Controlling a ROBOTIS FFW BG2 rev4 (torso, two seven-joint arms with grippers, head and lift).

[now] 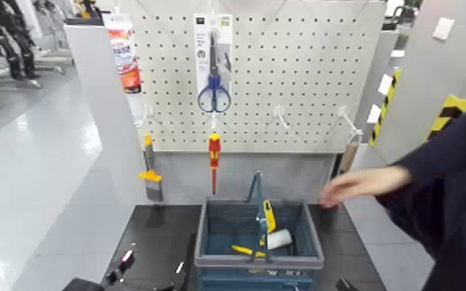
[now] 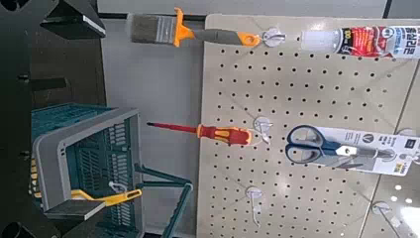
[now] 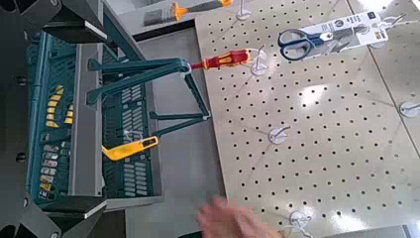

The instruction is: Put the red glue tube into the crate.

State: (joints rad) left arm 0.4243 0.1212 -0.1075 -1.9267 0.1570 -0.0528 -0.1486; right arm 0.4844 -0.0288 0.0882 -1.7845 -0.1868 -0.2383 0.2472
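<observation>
Nearest you: your left gripper (image 2: 75,116) and right gripper (image 3: 77,116), both standing open, jaws spread. Beyond: one blue-grey crate (image 1: 259,261), resting on the dark table (image 1: 156,232), holding a yellow-handled cutter (image 1: 268,217) (among other items). Beside its right: a person's hand (image 1: 364,186), reaching in. Farthest: the pegboard (image 1: 306,77), your red glue tube (image 1: 125,58) hanging upper left, blue-handled scissors (image 1: 214,97) hanging beside it.

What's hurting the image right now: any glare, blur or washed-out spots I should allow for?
Head view: the person's hand is smeared, likely by motion; pale glare patches on the floor. Left wrist view: small bright glints on the pegboard, near the scissors packet. Right wrist view: round glare spots on the pegboard; the hand looks soft-edged; the crate's interior is dim.
</observation>
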